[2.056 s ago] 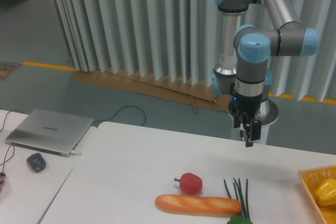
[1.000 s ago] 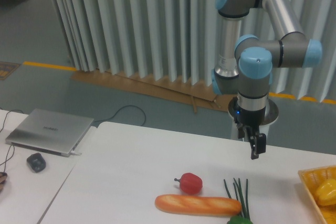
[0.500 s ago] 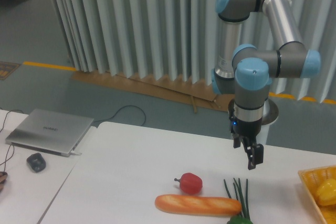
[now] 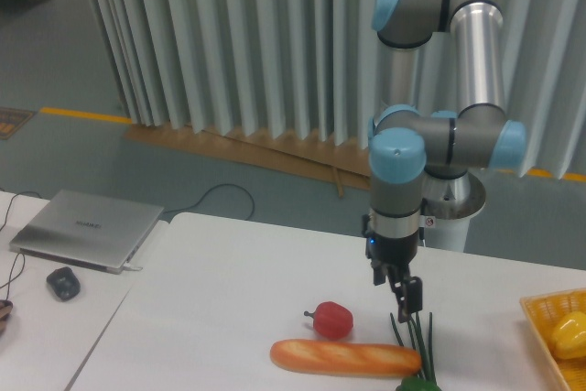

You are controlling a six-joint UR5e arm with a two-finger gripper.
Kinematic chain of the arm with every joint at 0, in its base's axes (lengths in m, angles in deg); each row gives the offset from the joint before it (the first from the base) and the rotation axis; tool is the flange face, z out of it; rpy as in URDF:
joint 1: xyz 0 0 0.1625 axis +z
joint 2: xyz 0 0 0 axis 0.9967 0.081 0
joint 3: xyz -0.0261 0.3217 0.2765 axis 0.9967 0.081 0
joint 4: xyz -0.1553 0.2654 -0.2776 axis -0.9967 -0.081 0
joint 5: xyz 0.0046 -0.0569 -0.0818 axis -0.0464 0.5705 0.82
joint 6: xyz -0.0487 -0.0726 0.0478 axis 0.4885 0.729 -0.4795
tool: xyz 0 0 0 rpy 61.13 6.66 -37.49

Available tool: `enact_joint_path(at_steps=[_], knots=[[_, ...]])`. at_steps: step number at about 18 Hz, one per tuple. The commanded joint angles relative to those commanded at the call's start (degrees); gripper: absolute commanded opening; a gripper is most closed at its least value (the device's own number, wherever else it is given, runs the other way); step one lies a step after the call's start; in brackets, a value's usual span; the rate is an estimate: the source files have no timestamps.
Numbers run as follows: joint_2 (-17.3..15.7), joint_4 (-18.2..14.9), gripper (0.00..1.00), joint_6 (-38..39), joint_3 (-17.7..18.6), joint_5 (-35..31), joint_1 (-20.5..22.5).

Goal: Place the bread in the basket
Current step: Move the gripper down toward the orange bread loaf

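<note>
The gripper (image 4: 407, 304) hangs above the white table (image 4: 238, 290), just over the right part of the bread (image 4: 345, 357). At the loaf's 11 o'clock a red pepper (image 4: 331, 319) sits just beside it, crowding that side. At its 3 o'clock end green onion stalks (image 4: 417, 341) cross the tabletop under the gripper, with a dark green vegetable (image 4: 417, 384) at the lower edge. The basket (image 4: 554, 341) lies well apart at 3 o'clock, a yellow pepper (image 4: 569, 334) already filling part of it. Bare table stretches from 9 to 10 o'clock.
</note>
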Motion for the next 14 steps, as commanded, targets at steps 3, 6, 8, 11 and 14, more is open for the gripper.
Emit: enact_joint_path(at_steps=[3, 6, 8, 11, 14], knots=[[2.4, 2.2, 1.00, 0.5, -0.1, -0.3, -1.2], [3.3, 3.1, 1.00, 2.6, 0.9, -1.5, -3.0], [4.5, 5.0, 1.00, 3.0, 1.1, -1.6, -3.5], [6.2, 6.1, 1.00, 3.0, 1.1, -1.7, -3.5], [7.3, 6.6, 1.00, 3.0, 0.8, -1.8, -3.5]])
